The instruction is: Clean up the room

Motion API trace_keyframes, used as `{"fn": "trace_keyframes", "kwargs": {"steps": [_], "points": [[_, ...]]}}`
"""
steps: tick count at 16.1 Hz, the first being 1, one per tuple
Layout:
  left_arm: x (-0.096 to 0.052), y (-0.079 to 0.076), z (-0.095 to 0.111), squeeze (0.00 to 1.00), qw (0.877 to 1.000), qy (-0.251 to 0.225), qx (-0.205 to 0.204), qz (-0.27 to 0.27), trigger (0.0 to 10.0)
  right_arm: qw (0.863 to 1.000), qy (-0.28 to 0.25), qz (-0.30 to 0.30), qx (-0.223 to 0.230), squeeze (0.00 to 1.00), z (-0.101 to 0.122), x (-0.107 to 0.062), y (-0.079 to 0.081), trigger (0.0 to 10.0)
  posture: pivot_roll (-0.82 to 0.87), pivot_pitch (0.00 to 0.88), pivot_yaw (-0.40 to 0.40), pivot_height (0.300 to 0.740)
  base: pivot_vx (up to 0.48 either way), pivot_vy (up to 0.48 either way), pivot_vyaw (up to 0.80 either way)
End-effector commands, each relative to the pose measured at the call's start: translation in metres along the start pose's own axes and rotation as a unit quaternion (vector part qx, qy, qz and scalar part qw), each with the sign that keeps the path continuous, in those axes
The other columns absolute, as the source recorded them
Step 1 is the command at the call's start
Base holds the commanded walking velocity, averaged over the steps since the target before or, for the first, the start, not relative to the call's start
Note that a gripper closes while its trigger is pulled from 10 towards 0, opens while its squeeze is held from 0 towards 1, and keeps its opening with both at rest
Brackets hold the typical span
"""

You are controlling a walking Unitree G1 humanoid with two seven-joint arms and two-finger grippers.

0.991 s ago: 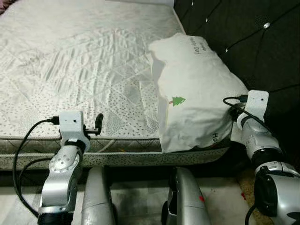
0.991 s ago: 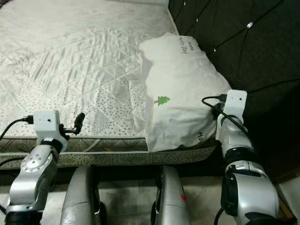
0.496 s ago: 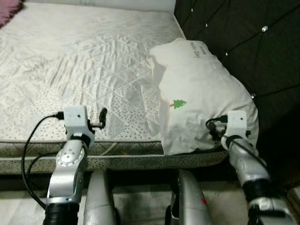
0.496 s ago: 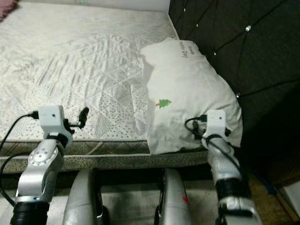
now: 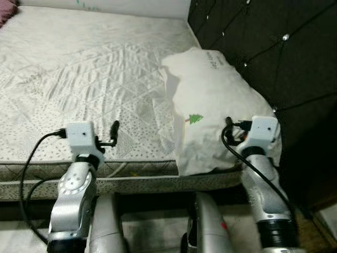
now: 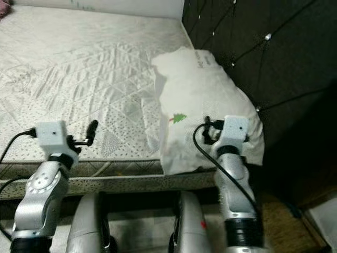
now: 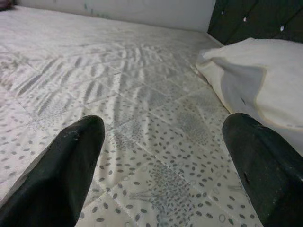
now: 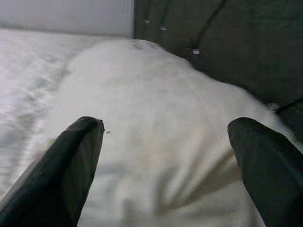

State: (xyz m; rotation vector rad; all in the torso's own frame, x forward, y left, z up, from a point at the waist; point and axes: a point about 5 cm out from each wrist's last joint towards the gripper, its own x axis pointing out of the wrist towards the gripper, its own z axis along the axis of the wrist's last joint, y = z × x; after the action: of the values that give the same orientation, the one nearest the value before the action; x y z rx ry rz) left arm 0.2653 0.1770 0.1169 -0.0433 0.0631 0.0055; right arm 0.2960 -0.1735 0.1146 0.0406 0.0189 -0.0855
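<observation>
A white pillow (image 5: 216, 100) with a small green tree print lies at the mattress's (image 5: 79, 68) near right corner, against the dark headboard. My right gripper (image 8: 165, 125) is open at the pillow's near end, fingers (image 8: 71, 161) spread wide and pointing along the pillow (image 8: 156, 142). It holds nothing. In the head view its white wrist box (image 5: 263, 130) sits over the pillow's near right corner. My left gripper (image 7: 163, 125) is open low over the near edge of the mattress (image 7: 142, 94), left of the pillow (image 7: 265, 80). One of its fingers (image 5: 115, 128) shows in the head view.
A dark tufted headboard (image 5: 263, 47) rises along the bed's right side. A white wall (image 5: 105, 6) closes the far end. Something pink (image 5: 6, 8) lies at the far left corner. My silver legs (image 5: 108, 224) stand against the bed's front edge.
My right arm has swung left, from beside the headboard to the pillow's near end. The head view has tilted up slightly. The left arm has hardly moved.
</observation>
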Motion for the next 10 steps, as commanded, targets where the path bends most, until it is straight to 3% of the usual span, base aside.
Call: {"fn": "trace_keyframes", "kwargs": {"steps": [1,5,6,10], "points": [[-0.001,-0.004,0.001,0.00,1.000,-0.005,-0.001,-0.006,10.0,1.000,-0.017,0.026,0.003,1.00,0.007,-0.002,0.004,10.0,0.05,0.000,-0.081,0.547,0.000,0.000,0.00],[-0.002,-0.009,0.004,0.00,1.000,-0.008,-0.009,-0.021,10.0,0.998,-0.037,0.053,0.019,1.00,0.017,0.000,0.016,10.0,0.03,0.000,-0.079,0.556,0.000,0.000,0.00],[-0.002,-0.009,0.003,0.00,1.000,-0.006,-0.011,-0.021,10.0,0.997,-0.044,0.065,0.016,0.00,0.021,0.001,0.020,10.0,0.03,0.000,-0.080,0.571,0.000,0.000,0.00],[-0.002,-0.016,0.001,0.00,0.999,-0.002,-0.021,-0.025,10.0,0.996,-0.033,0.076,0.023,0.00,0.016,-0.007,0.021,10.0,0.01,0.000,-0.089,0.615,0.000,0.000,0.00]]}}
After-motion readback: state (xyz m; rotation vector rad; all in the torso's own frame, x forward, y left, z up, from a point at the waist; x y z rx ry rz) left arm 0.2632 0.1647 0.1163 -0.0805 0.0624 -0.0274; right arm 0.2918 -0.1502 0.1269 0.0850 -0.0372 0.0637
